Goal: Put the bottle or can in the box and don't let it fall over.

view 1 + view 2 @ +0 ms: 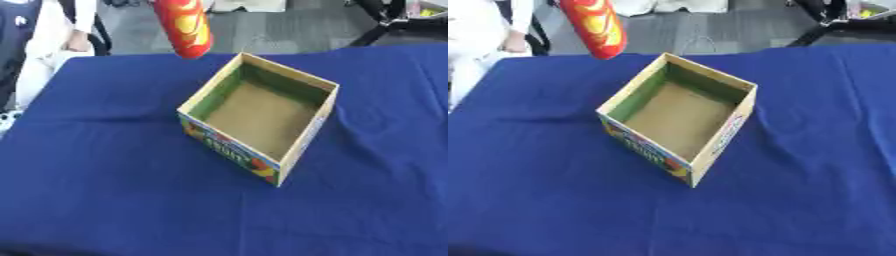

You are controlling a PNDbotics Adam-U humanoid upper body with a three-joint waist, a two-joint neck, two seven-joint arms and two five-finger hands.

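Carry step: the can (184,27) hangs above the bench (105,190) beyond the empty box's (262,117) left corner, no hand visible, grip unknown; next, lower it upright inside.

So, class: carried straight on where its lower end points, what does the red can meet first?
The red can likely meets the box's left rim or the blue cloth beside it; depth unclear. Neither hand shows.

Bright, even light — soft overall blur
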